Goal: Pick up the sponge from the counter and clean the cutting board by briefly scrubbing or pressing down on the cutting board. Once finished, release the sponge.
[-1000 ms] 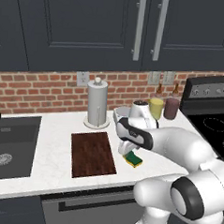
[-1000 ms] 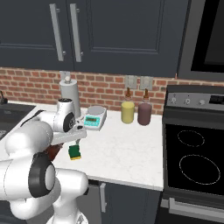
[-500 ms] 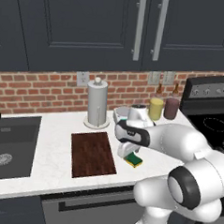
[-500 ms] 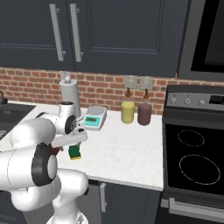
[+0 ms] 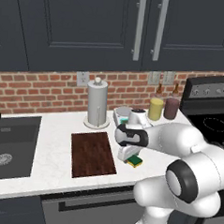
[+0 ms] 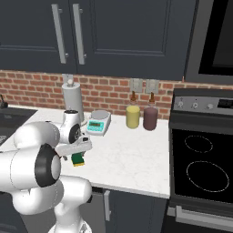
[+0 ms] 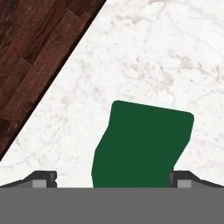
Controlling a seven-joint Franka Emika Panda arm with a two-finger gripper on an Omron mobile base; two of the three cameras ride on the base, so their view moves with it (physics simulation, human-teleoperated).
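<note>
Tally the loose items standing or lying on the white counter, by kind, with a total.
Sponge: 1
Cutting board: 1
Paper towel roll on its holder: 1
Kitchen scale: 1
Jars by the stove, one yellow and one dark reddish: 2
Total: 6

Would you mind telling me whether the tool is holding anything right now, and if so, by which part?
Nothing is held yet. The tool is open, its tips either side of the sponge, which rests on the counter beside the cutting board.
</note>
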